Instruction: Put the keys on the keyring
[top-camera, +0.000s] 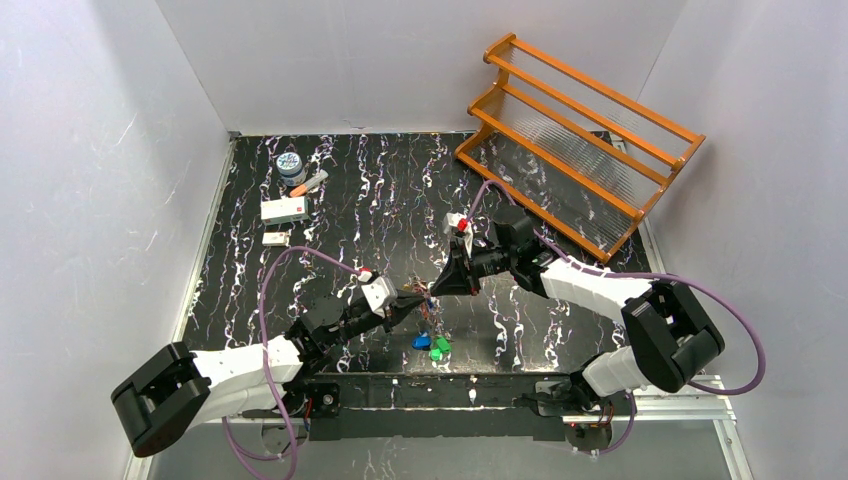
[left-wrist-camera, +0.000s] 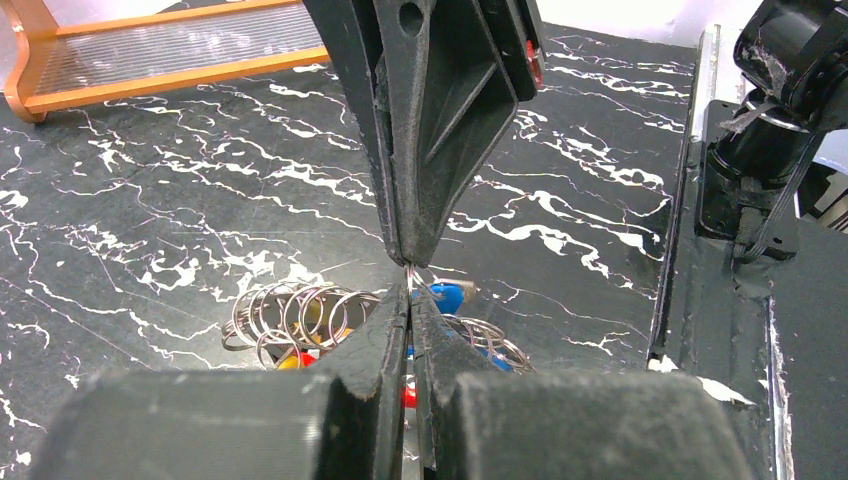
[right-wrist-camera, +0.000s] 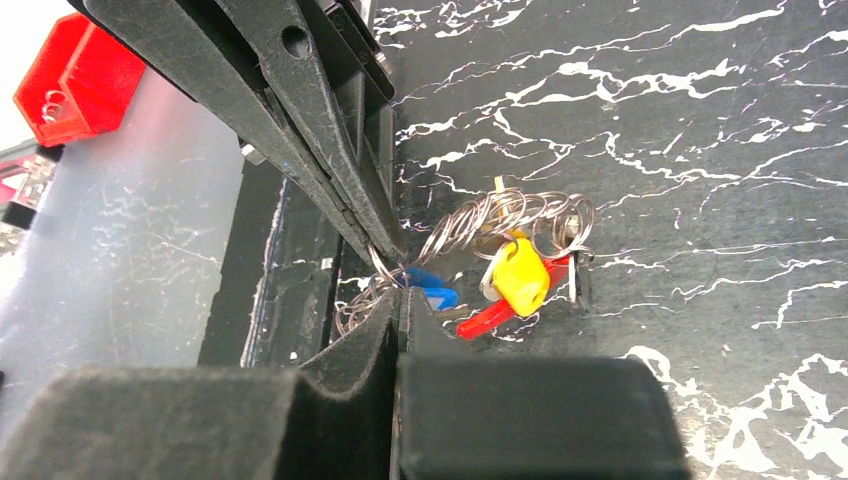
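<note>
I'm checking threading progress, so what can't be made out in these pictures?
- Top view: keyring mostly covered by left gripper and right gripper; green and blue pieces too small to identify.
- Left wrist view: keyring's near side hidden behind own fingers.
- Right wrist view: its lower coils hidden behind own fingers.

Keyring (right-wrist-camera: 520, 212) shiny metal wire; tags (right-wrist-camera: 520, 280) glossy plastic.

Top view looks down from high at the near edge over the whole table (top-camera: 380, 190); wrist views — close, along their fingers (left-wrist-camera: 375, 345) — face each other, sharing the keyring (left-wrist-camera: 300, 315).
</note>
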